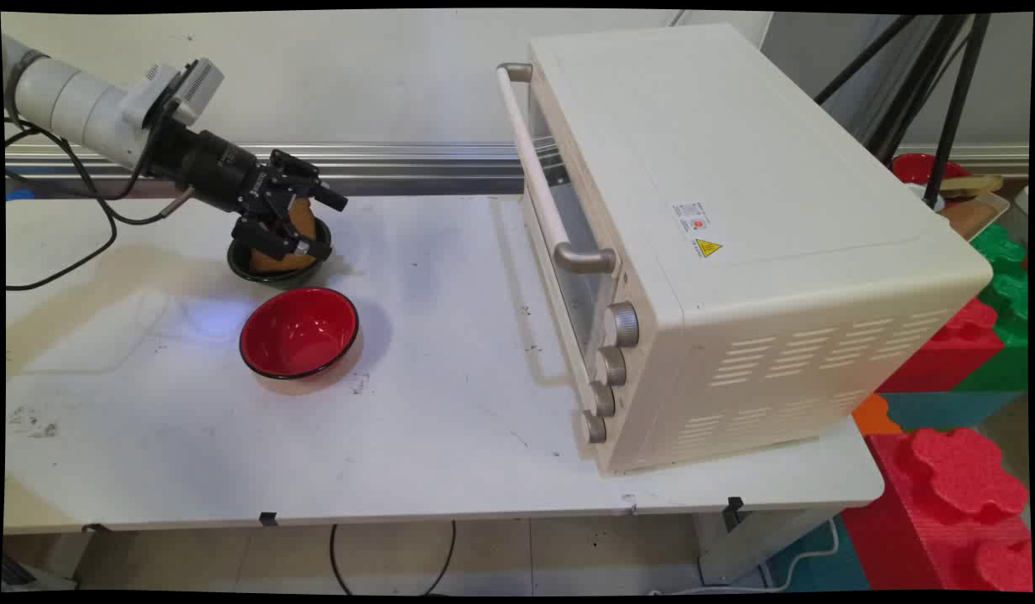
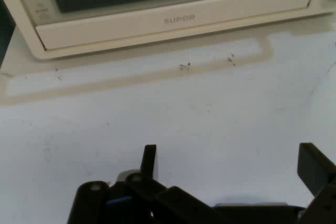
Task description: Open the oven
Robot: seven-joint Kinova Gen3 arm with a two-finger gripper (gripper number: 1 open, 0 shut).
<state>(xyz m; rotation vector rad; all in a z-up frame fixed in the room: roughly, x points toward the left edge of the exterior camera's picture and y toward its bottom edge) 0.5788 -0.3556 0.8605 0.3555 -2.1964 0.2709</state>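
Hovering hand (image 1: 312, 225) spread just above black bowl (image 1: 274, 267).

The gripper (image 1: 312, 222), jaws spread wide, hovers low over a dark bowl (image 1: 276, 264) holding something brown. A red bowl (image 1: 299, 333), upright, sits just beside the dark bowl, on its near side.
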